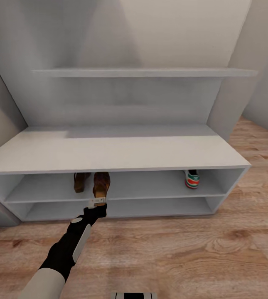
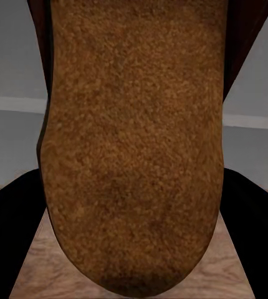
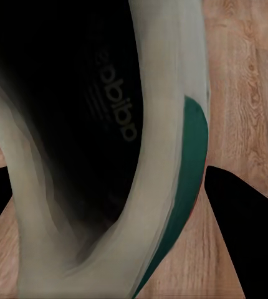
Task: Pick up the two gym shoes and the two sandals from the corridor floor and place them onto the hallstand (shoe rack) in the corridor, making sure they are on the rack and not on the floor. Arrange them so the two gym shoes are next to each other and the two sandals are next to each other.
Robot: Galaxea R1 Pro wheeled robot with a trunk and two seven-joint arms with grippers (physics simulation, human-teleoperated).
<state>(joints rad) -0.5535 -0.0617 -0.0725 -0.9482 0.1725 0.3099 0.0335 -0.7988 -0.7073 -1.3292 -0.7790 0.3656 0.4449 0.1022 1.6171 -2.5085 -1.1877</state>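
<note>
Clamping sandal (image 1: pixel 101 185), left gripper (image 1: pixel 97 202) aims its length into hallstand (image 1: pixel 109 153); right gripper (image 3: pixel 109 205) grips sneaker (image 3: pixel 165 156).

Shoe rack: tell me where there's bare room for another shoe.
On the hallstand, the middle tier is bare between the held sandal and the gym shoe. The bottom tier and bench top look free. Crowded at left, where the left pincer holds that sandal beside the other sandal.
</note>
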